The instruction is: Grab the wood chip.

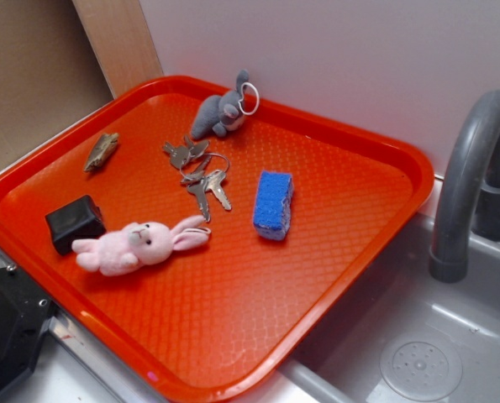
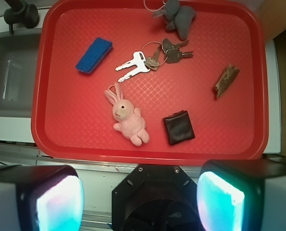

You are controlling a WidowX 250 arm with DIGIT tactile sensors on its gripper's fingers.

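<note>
On the red tray (image 2: pixel 61 139) beside the sink, the approach has hardly begun: the pincer (image 2: pixel 140 199) hangs wide open and empty, needing to travel forward and right to the wood chip (image 2: pixel 227 80).

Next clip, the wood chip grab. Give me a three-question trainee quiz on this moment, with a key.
1. True or false: the wood chip touches the black block.
2. Which item lies nearest the sink? A) blue sponge B) pink bunny C) grey plush
3. Fill in: the gripper is ____, holding nothing.

Key: 1 false, bare red tray separates them. 2 A. 3 open, pads wide apart short of the tray.
</note>
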